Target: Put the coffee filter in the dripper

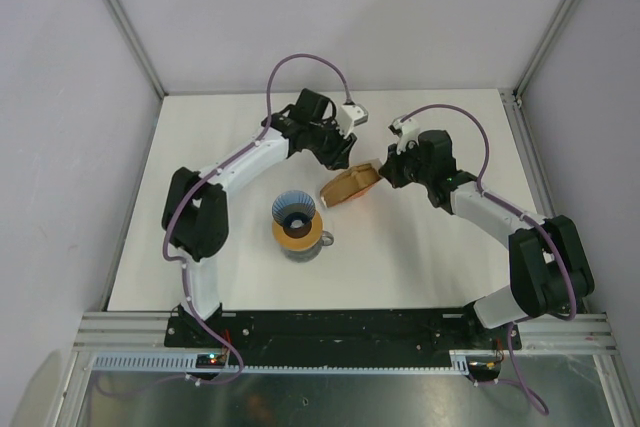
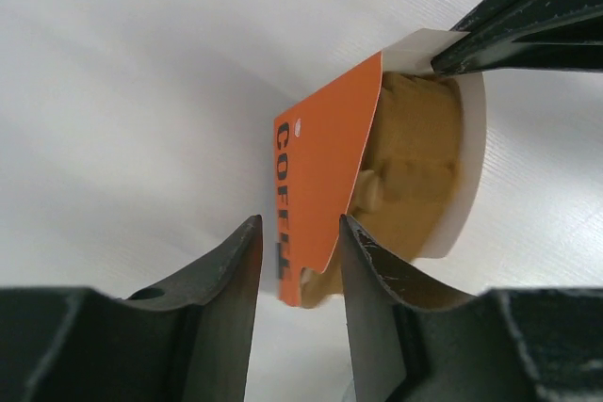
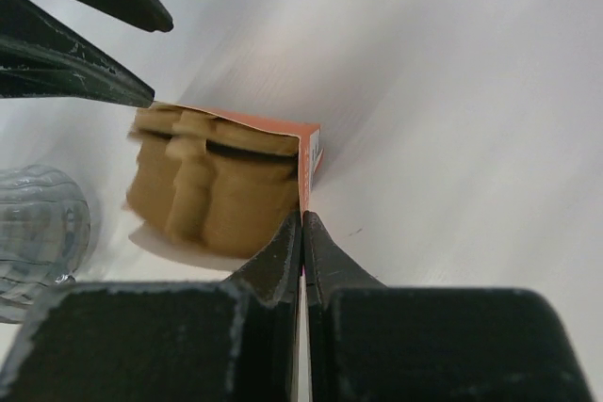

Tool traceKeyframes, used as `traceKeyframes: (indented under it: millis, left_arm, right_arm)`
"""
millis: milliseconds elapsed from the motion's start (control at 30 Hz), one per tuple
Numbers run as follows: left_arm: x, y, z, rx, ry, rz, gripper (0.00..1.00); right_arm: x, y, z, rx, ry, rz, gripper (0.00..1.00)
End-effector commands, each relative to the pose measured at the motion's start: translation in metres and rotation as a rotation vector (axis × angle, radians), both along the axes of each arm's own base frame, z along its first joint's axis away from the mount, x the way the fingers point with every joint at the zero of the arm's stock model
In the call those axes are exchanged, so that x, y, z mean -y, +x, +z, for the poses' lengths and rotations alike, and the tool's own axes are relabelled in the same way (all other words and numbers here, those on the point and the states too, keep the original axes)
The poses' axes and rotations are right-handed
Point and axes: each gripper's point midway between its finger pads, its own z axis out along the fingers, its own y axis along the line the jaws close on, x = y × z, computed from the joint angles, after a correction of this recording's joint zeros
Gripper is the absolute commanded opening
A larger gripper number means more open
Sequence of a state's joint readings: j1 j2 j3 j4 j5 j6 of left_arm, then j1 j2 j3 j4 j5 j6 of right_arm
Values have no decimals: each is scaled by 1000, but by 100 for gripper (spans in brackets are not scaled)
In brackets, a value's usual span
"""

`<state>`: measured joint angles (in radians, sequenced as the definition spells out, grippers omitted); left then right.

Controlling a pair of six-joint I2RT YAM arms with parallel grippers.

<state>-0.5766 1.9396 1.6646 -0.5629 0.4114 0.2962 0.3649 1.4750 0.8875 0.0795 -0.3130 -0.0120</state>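
The orange packet (image 2: 325,167) is thin matt card, white inside. The stacked filters (image 3: 207,195) in it are tan, crimped, soft-looking paper. The table (image 2: 141,91) is white, smooth, faintly lined. The carafe (image 3: 38,223) is clear ribbed glass. The left gripper (image 2: 300,223) has matt black plastic fingers (image 2: 221,308), scuffed at the edges.

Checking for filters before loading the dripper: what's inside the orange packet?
Stacked tan filters fill the orange packet, bulging out its open side. The orange flap covers part of the stack, so the count cannot be seen.
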Motion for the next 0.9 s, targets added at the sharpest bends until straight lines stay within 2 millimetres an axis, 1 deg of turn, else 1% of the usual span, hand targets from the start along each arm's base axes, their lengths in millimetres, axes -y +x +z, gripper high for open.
traceKeyframes:
  millis: [0, 100, 233, 300, 400, 433, 467, 567, 600, 667, 700, 800, 867]
  left_arm:
    - [8, 11, 36, 61, -92, -10, 44]
    - [9, 14, 34, 47, -112, -10, 42]
    - [12, 7, 32, 23, -129, -30, 38]
    - [12, 1, 37, 26, -143, -53, 40]
    - [14, -14, 49, 37, -178, -124, 47]
    - [14, -20, 49, 36, -182, -143, 49]
    - [14, -24, 49, 40, -179, -155, 52]
    - [15, -31, 36, 47, -137, -165, 54]
    - [15, -30, 31, 51, -116, -156, 55]
    - [13, -25, 26, 54, -90, -122, 54]
    - [13, -21, 28, 57, -88, -104, 54]
    - [13, -14, 37, 61, -106, -77, 53]
    - [15, -16, 43, 62, -122, -81, 52]
  right_arm:
    - [-2, -8, 1, -7, -1, 29, 0]
    - [-3, -10, 0, -9, -2, 39, 0]
    - [-4, -10, 1, -8, -3, 38, 0]
    - [-4, -10, 1, -7, -3, 36, 0]
    - [-4, -9, 1, -7, -1, 32, 0]
    - [-4, -9, 1, -7, -1, 31, 0]
    - [-4, -8, 1, -7, 0, 28, 0]
    - [-4, -7, 1, -4, 3, 24, 0]
    - [-4, -7, 2, -1, 5, 24, 0]
    - [-6, -7, 9, 23, 6, 24, 0]
    - [-6, -7, 17, 48, 5, 21, 0]
    - [-2, -3, 41, 138, -4, -3, 0]
    - [4, -2, 57, 182, 2, -23, 0]
